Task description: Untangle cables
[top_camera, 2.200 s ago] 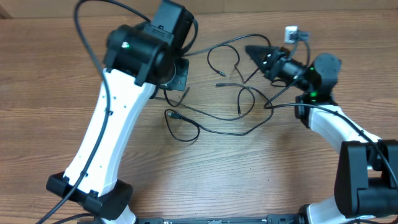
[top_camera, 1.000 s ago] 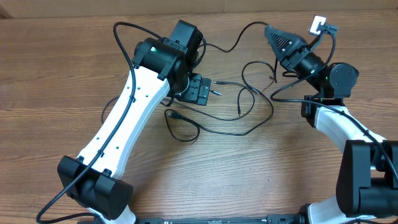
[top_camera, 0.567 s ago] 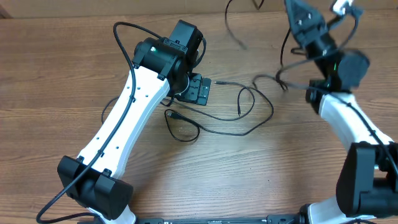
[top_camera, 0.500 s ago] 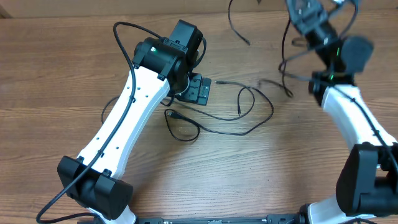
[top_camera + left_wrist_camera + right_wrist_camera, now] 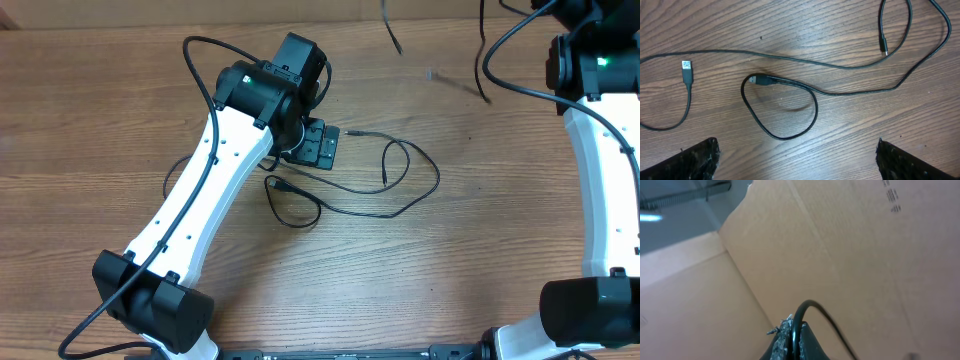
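1. The left gripper (image 5: 318,146), a black two-finger claw on a white arm, hangs low over the brown wood-grain table (image 5: 80,120), just to 11 o'clock of the table's middle. Its jaws are spread wide with nothing between them.
2. In the left wrist view, the left gripper (image 5: 799,162) shows only its rough black fingertips (image 5: 696,161) at the lower corners.
3. Thin black flexible cables (image 5: 405,190) lie flat in loose loops at the table's middle, sweeping from beside the left gripper toward 3 o'clock. I cannot tell how many separate cords they are.
4. A small closed loop (image 5: 293,205) lies at 6 o'clock of the left gripper and ends in a dark plug (image 5: 759,80).
5. A silver-tipped flat plug (image 5: 686,70) lies apart at 9 o'clock of that loop, and a slim dark plug end (image 5: 883,47) lies at 1 o'clock of it.
6. The right gripper (image 5: 791,334) is clamped shut on a thin black cord (image 5: 807,307), which arcs out of its tips toward 3 o'clock. Plain brown cardboard (image 5: 850,240) fills the view behind.
7. In the overhead view, the white right arm (image 5: 600,170) reaches to 1 o'clock, with its claw beyond the top edge. A blurred black strand (image 5: 392,32) hangs in the air at 12 o'clock, clear of the loops on the table.
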